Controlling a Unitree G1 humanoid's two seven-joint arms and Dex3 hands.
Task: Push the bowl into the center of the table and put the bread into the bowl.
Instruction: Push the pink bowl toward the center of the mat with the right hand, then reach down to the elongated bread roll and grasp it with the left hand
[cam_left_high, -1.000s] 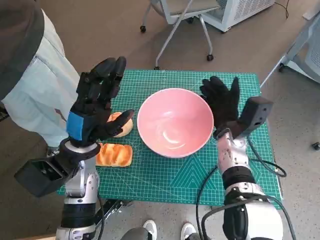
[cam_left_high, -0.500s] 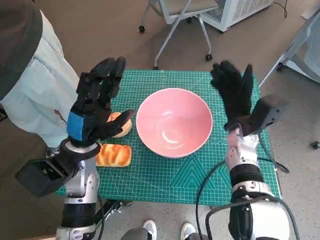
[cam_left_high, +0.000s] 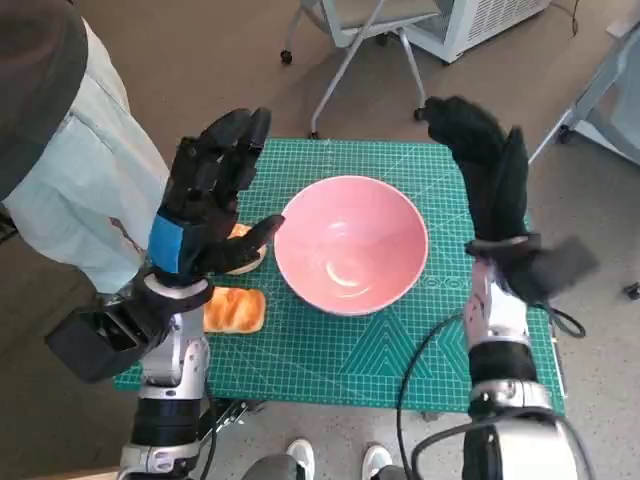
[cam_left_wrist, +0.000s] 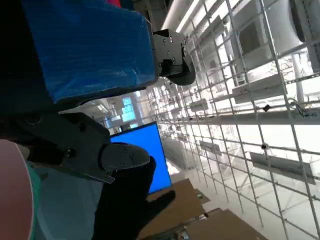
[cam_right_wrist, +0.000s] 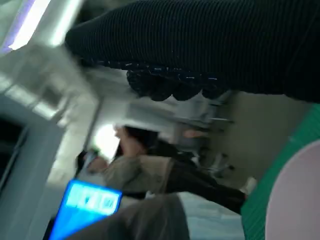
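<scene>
A large pink bowl (cam_left_high: 350, 244) stands empty near the middle of the green cutting mat (cam_left_high: 330, 350). Two pieces of bread lie to its left: a long golden loaf (cam_left_high: 234, 310) near the mat's left edge and a round bun (cam_left_high: 240, 258) partly hidden behind my left hand. My left hand (cam_left_high: 205, 205) is raised above the bread, fingers spread, holding nothing. My right hand (cam_left_high: 483, 168) is lifted above the bowl's right side, fingers apart and empty. The bowl's pink rim (cam_left_wrist: 12, 195) shows in the left wrist view, and again as the bowl's pink edge (cam_right_wrist: 295, 200) in the right wrist view.
A person in pale trousers (cam_left_high: 70, 160) stands close to the table's left side. An office chair base (cam_left_high: 350, 60) stands beyond the far edge. A black cable (cam_left_high: 420, 370) runs over the mat's right front. Feet (cam_left_high: 335, 460) show below the table's near edge.
My right hand has risen and moved away from the bowl's right rim toward the far right corner. My left hand has shifted slightly right. The bowl and bread have stayed put.
</scene>
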